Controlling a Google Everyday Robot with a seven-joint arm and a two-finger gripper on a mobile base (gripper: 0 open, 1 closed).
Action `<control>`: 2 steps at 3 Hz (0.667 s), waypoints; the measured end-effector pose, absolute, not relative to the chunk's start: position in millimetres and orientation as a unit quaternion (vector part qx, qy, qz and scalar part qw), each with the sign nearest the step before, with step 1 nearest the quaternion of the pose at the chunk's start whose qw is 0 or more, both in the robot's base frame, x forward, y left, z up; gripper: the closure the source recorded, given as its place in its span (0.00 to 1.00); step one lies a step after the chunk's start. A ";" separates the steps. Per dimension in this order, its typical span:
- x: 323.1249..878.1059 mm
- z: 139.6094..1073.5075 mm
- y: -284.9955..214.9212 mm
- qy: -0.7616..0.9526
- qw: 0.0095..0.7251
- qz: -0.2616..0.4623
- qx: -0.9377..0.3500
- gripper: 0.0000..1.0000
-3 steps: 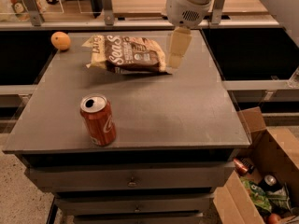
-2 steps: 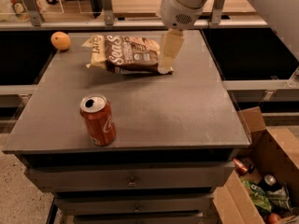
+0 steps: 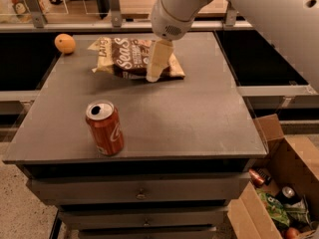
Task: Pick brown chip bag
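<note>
The brown chip bag (image 3: 128, 57) lies flat at the back of the grey table (image 3: 189, 118), dark brown in the middle with white lettering and pale cream ends. My gripper (image 3: 158, 61) hangs from the white arm and points down over the right part of the bag, its cream tip well above the bag.
An orange (image 3: 65, 43) sits at the table's back left corner. A red soda can (image 3: 104, 127) stands upright at the front left. An open cardboard box (image 3: 279, 193) with cans and packets stands on the floor to the right. A rail runs behind the table.
My gripper has moved left, from beside the bag's right end to over the bag's right part. The bag, can and orange have not moved.
</note>
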State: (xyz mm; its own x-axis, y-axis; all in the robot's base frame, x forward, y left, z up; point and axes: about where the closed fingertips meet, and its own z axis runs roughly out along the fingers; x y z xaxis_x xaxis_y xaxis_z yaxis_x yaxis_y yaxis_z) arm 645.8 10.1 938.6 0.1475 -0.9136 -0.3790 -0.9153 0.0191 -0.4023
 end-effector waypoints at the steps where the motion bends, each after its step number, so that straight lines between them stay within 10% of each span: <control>1: 649.7 935.0 40.4 0.643 0.304 0.005 -0.703 0.00; 2: 652.7 927.9 67.0 0.637 0.312 0.009 -0.705 0.00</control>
